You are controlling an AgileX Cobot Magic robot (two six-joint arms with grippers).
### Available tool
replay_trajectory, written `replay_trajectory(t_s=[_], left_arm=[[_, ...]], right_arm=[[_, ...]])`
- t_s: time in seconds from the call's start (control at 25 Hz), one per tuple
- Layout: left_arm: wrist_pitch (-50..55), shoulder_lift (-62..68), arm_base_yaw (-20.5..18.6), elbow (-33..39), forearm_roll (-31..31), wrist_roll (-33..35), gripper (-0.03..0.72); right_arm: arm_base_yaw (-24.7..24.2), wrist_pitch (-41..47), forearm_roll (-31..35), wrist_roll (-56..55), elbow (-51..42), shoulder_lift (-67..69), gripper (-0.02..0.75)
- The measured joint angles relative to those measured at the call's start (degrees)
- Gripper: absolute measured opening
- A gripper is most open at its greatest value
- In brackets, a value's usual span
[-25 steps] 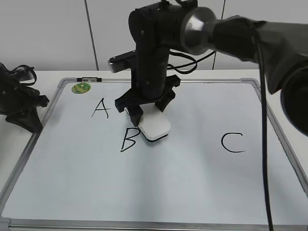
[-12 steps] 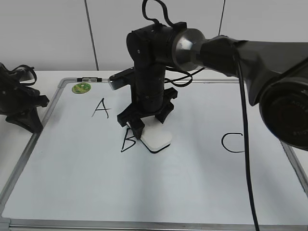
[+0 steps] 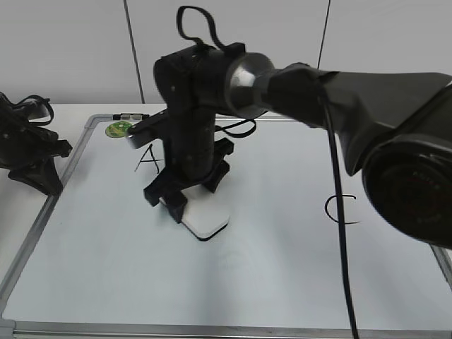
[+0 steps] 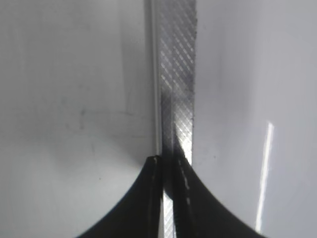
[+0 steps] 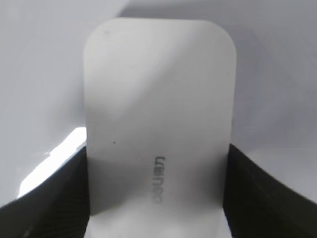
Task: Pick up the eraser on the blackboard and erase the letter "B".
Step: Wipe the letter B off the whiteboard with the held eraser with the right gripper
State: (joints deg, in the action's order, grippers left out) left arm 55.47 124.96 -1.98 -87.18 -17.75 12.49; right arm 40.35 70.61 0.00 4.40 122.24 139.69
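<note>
Right gripper [image 3: 185,201] clamped on the eraser [image 3: 205,219], one finger on each long side; wrist view shows the white top with grey lettering between them. We see the eraser flat on the whiteboard [image 3: 282,282], just ahead of and below the gripper. No "B" visible where it sits; whether traces remain under the eraser or arm, we cannot tell. "A" [image 3: 149,159] just behind the gripper, "C" [image 3: 342,210] well off to its side. We judge the wipe mostly done. Left gripper [image 4: 168,166] closed, idle over the board's frame.

Pale panelled wall [image 3: 70,49] with dark seams behind white table [image 3: 78,111].
</note>
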Motion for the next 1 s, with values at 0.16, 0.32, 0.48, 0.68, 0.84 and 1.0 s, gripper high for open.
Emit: replay_trajectory(t_s=[0.16, 0.32, 0.48, 0.68, 0.84, 1.0], left_arm=[[0.0, 0.0, 0.0, 0.0, 0.0, 0.0, 0.011], [0.0, 0.0, 0.0, 0.0, -0.1, 0.0, 0.011], [0.0, 0.0, 0.0, 0.0, -0.1, 0.0, 0.011], [0.0, 0.0, 0.0, 0.0, -0.1, 0.0, 0.011], [0.0, 0.0, 0.0, 0.0, -0.3, 0.0, 0.011], [0.0, 0.0, 0.0, 0.0, -0.4, 0.0, 0.011]], right_arm=[[4.7, 0.0, 0.0, 0.1, 0.0, 0.1, 0.545], [8.4, -0.1, -0.5, 0.6, 0.0, 0.2, 0.545], [8.7, -0.1, -1.0, 1.0, 0.0, 0.2, 0.545], [8.2, -0.1, -2.1, 0.4, 0.0, 0.2, 0.545], [6.9, -0.1, -2.4, -0.8, 0.0, 0.2, 0.545], [3.5, -0.2, -2.8, -1.3, 0.0, 0.2, 0.545]])
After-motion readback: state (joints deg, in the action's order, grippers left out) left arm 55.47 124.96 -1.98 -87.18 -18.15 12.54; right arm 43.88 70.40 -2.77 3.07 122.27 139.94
